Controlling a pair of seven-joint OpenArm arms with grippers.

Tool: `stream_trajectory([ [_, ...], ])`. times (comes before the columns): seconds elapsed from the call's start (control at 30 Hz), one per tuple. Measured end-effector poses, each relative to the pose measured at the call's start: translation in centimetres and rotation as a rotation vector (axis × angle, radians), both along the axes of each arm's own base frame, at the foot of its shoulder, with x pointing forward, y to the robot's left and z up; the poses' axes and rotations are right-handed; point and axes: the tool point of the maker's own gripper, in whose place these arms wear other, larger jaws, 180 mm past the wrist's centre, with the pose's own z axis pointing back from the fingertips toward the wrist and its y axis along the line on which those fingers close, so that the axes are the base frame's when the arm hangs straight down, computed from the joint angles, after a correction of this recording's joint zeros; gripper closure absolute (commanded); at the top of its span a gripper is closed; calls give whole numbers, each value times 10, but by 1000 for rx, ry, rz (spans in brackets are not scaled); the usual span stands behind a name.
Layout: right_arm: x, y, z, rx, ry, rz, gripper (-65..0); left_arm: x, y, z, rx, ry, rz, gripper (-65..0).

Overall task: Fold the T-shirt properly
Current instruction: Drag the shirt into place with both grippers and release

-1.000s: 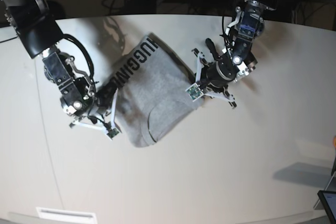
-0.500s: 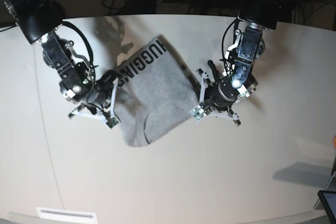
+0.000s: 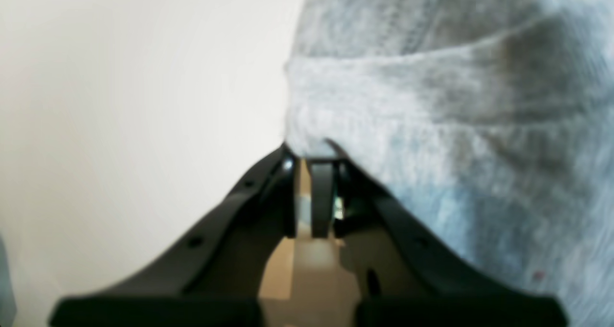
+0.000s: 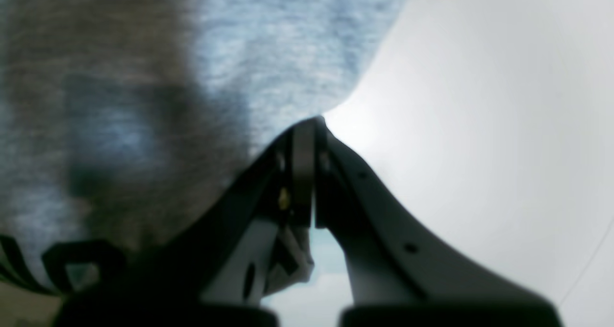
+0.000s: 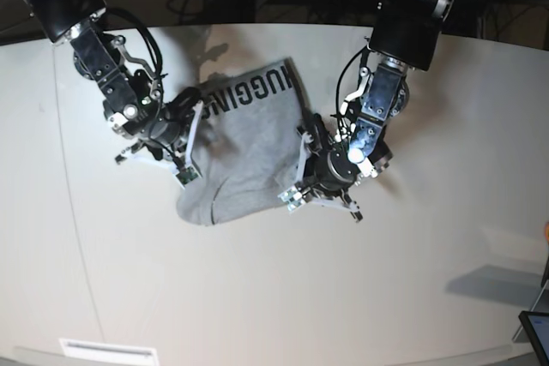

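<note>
Left gripper [image 5: 302, 179]: I see its jaws closed on a fold at the edge of the T-shirt [image 5: 249, 147]; in the left wrist view the left gripper [image 3: 312, 149] pinches grey cloth between the black fingers [image 3: 268, 183], with almost no gap.

Right gripper [image 5: 190, 145]: I see the jaws pressed together on the opposite edge of the cloth; in the right wrist view the right gripper [image 4: 307, 125] has its tips at the border where the T-shirt [image 4: 192, 68] meets the table [image 4: 479, 125]. The picture is blurred, so I cannot tell how much cloth sits inside.

Arms: in the base view the left arm comes down from the upper right, the right arm from the upper left; the garment is between them.

T-shirt, place: I see it on the white table [image 5: 343, 280], a little above and left of the centre, bunched and partly folded.

T-shirt, long axis: it runs diagonally, from the lettered band [image 5: 249, 92] at the upper right to a rounded end at the lower left.

T-shirt, faces: the black letters are on the upper edge; the rest is plain grey, with one curved seam near the lower end.
</note>
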Motion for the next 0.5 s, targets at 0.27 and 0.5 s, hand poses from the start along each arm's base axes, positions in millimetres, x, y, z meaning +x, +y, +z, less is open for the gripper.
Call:
stream_trajectory([
  [0.27, -10, 4, 0, 12, 4, 8, 0, 15, -12, 4, 0, 11, -2, -40],
  [0.5, -29, -2, 2, 84, 46, -73, 0, 27, -29, 3, -44, 21, -7, -40],
])
